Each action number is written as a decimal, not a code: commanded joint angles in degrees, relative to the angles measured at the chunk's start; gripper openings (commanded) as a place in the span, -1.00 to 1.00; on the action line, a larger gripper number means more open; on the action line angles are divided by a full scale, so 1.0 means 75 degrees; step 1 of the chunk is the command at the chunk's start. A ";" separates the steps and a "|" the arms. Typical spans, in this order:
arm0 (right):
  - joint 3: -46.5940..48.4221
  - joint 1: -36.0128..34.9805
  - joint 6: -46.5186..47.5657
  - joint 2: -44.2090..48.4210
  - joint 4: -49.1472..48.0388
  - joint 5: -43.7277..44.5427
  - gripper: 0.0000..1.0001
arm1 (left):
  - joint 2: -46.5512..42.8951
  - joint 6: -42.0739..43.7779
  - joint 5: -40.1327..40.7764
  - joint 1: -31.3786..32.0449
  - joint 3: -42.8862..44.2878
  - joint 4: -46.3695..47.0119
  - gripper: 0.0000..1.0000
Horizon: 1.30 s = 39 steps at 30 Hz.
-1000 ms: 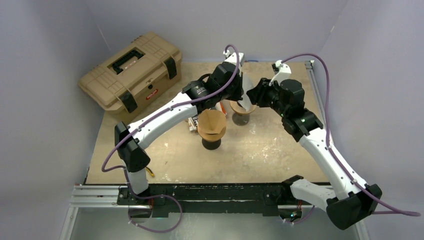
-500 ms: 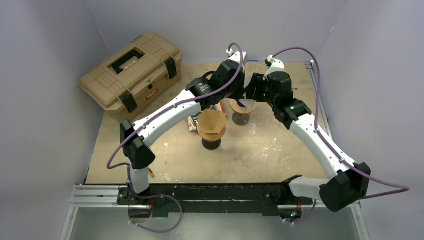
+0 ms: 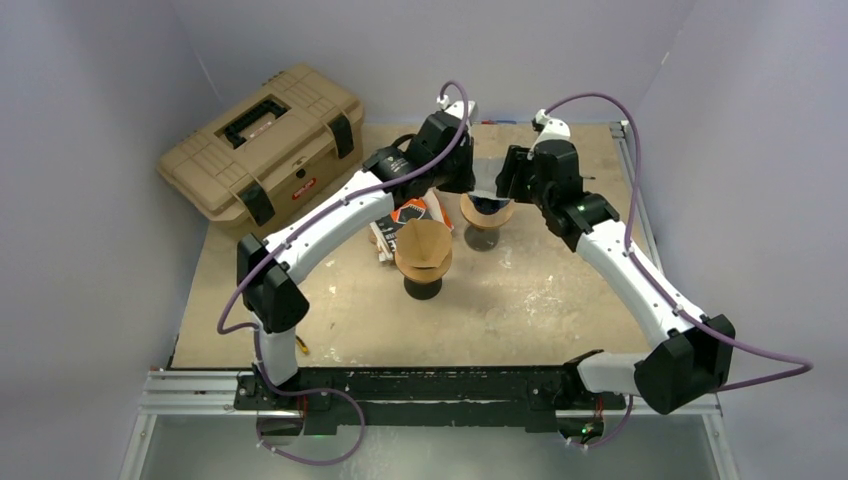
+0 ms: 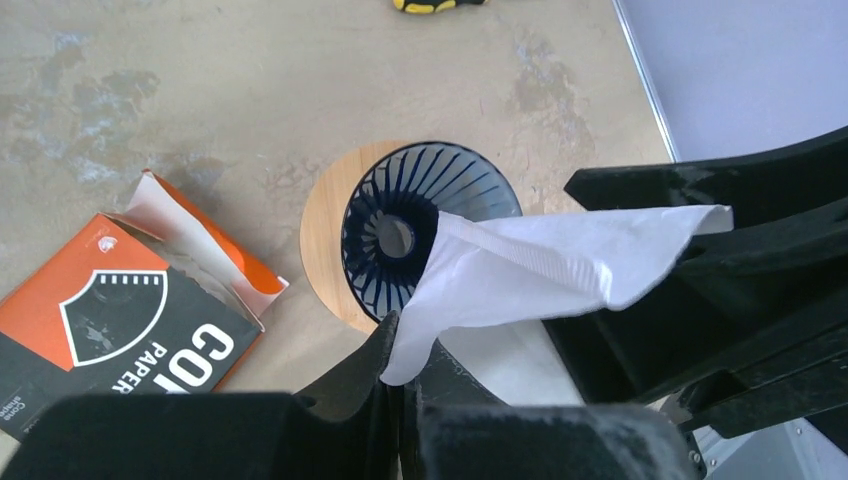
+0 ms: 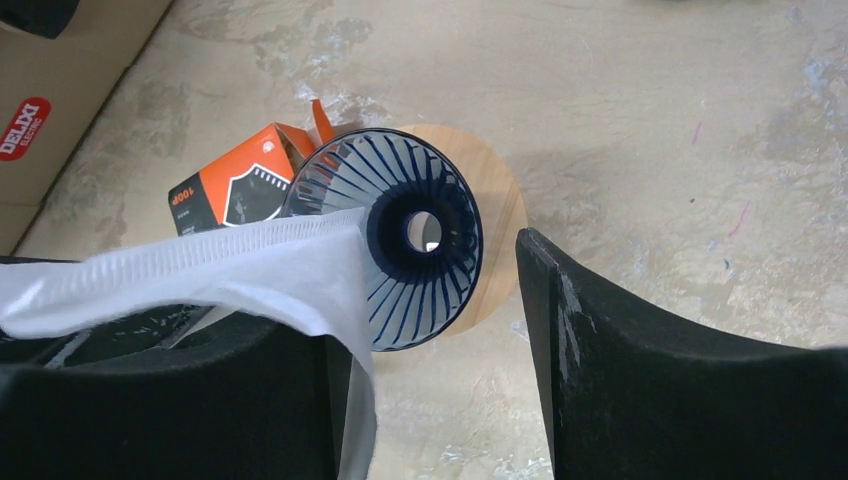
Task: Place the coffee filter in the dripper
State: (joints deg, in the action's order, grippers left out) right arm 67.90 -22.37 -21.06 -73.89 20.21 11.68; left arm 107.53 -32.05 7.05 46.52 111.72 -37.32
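Note:
A dark blue ribbed dripper [image 4: 400, 240] stands on a round wooden base [image 3: 487, 212], also seen in the right wrist view [image 5: 420, 235]. The white coffee filter [image 4: 540, 270] hangs in the air just above it. My left gripper [image 4: 403, 340] is shut on the filter's near corner. The filter's other end drapes over one finger of my right gripper [image 5: 435, 330], which stands open and is held in the air above the dripper's right side; the sheet [image 5: 230, 265] is not pinched there. From above, both grippers [image 3: 462, 175] [image 3: 507, 178] meet over the dripper.
An open orange and black filter box [image 4: 120, 320] lies left of the dripper. A second cone with a brown filter sits on a black stand [image 3: 423, 255] nearer the arms. A tan toolbox [image 3: 262, 140] is at the back left. A purple wall edges the table on the right.
My right gripper's jaws have spread wider and let go of the filter. Both wrists have come down a little, above the dripper.

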 commanded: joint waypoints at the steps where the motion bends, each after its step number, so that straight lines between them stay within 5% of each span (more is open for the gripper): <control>1: 0.0339 0.0113 0.0145 -0.0042 0.0161 0.0063 0.22 | -0.0344 -0.0056 -0.0354 -0.0130 -0.0162 0.0175 -1.00; 11: 0.0727 0.0120 0.0136 0.0017 0.0327 -0.1217 0.50 | -0.0088 -0.0012 -0.1173 -0.0356 0.0071 0.0270 -1.00; 24: 0.0779 0.0287 0.0240 -0.0599 0.0530 -0.0679 0.57 | 0.0770 0.0020 -0.1773 -0.0527 0.0807 -0.0049 -1.00; 29: 0.0635 0.0792 0.0351 -0.0695 0.0550 -0.1361 0.57 | 0.0982 0.0032 -0.1767 -0.0548 0.0954 -0.0059 -1.00; 33: 0.0512 0.1008 0.0382 -0.0706 0.0432 -0.1871 0.57 | 0.1071 0.0020 -0.1766 -0.0562 0.1047 -0.0040 -0.85; 39: 0.0448 0.1149 0.0414 -0.0787 0.0359 -0.2286 0.57 | 0.1013 0.0055 -0.1752 -0.0572 0.1079 0.0060 -0.33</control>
State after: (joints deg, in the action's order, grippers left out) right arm 71.29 -14.04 -19.31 -79.99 24.53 -1.91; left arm 115.83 -31.88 -5.61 42.74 117.16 -38.52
